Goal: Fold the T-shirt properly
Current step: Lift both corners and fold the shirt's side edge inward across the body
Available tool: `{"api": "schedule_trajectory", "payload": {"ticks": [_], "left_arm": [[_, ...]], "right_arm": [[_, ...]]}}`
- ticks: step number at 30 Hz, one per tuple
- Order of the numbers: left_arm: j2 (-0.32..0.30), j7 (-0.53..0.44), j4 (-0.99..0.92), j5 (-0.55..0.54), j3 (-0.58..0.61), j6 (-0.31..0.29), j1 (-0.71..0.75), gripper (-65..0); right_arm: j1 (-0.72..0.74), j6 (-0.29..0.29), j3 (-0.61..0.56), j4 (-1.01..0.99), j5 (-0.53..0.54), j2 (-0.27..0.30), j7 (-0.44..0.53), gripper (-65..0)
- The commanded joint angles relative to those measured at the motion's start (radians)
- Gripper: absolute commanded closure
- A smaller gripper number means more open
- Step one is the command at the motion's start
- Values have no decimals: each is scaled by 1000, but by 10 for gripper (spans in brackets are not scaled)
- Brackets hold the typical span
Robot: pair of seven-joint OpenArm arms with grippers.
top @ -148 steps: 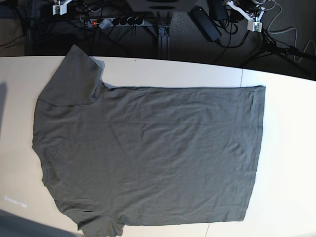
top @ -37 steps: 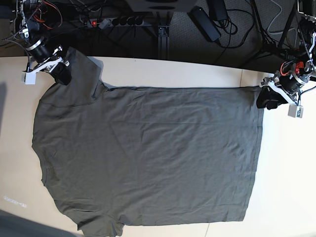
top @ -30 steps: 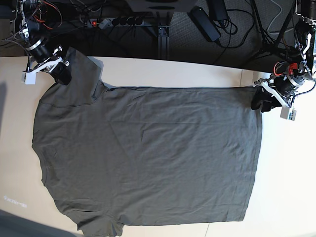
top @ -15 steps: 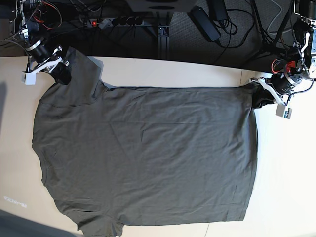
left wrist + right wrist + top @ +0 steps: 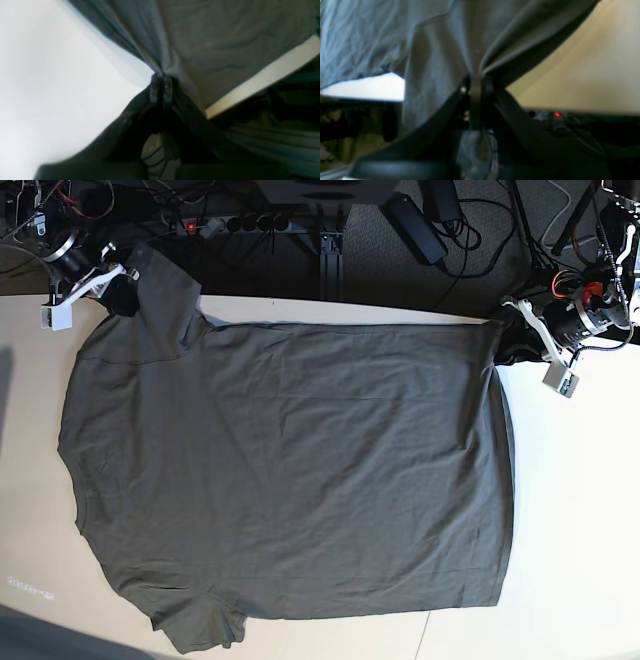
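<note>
Left gripper point(image 5: 512, 345) is clamped on the hem corner of the T-shirt point(image 5: 290, 480), my right gripper point(image 5: 118, 290) pinches the far sleeve; the shirt lies spread over the table point(image 5: 580, 520). I should lift both corners evenly, keeping that edge taut.

Pale table point(image 5: 580, 510); beyond far edge, power strip point(image 5: 235, 223) with red light, black cables point(image 5: 470, 250), dark floor.
</note>
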Motion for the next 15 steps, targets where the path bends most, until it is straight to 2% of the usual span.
{"api": "schedule_trajectory", "payload": {"ticks": [1, 6, 10, 15], "left_arm": [[-23, -16, 28, -13, -19, -24, 1, 0], [-46, -13, 60, -15, -47, -24, 6, 0], [-61, -12, 75, -69, -112, -24, 6, 0], [-89, 22, 77, -138, -150, -24, 6, 0]], "right_arm": [[-14, 12, 18, 27, 12, 14, 12, 0], [-45, 12, 56, 48, 16, 14, -3, 0], [-45, 16, 107, 54, 81, 19, -35, 0], [-44, 45, 158, 92, 103, 65, -37, 0]]}}
